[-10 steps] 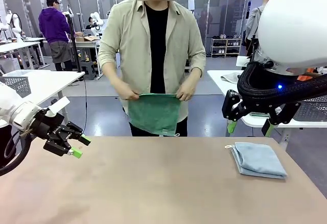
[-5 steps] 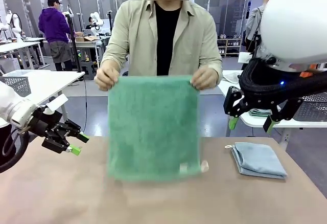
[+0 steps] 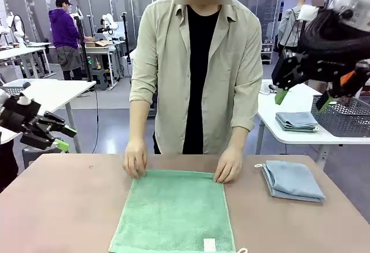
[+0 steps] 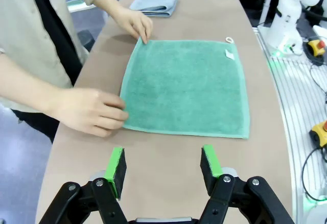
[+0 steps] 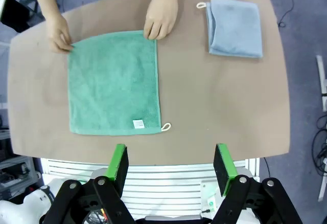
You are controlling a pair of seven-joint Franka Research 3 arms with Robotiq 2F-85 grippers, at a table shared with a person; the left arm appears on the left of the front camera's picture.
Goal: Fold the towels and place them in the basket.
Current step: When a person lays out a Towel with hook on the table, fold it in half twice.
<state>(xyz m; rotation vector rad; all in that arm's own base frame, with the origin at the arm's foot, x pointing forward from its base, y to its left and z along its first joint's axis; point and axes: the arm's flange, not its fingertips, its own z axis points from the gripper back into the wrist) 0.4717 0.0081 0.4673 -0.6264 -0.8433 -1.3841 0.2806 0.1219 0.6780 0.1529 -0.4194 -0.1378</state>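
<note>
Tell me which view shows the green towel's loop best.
Right wrist view: from above the green towel, its loop is clear at a corner. Left wrist view shows it too, farther off; front view clips it at the bottom edge.

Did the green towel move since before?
Yes. The green towel came down: it hung in the air above the table, and now lies flat on it, left of the folded blue towel, which stayed put.

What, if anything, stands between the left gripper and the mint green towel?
Nothing visible does. In the left wrist view, bare table lies between the open left gripper and the mint green towel. The person's hands press two of its corners, one just beside that path.
</note>
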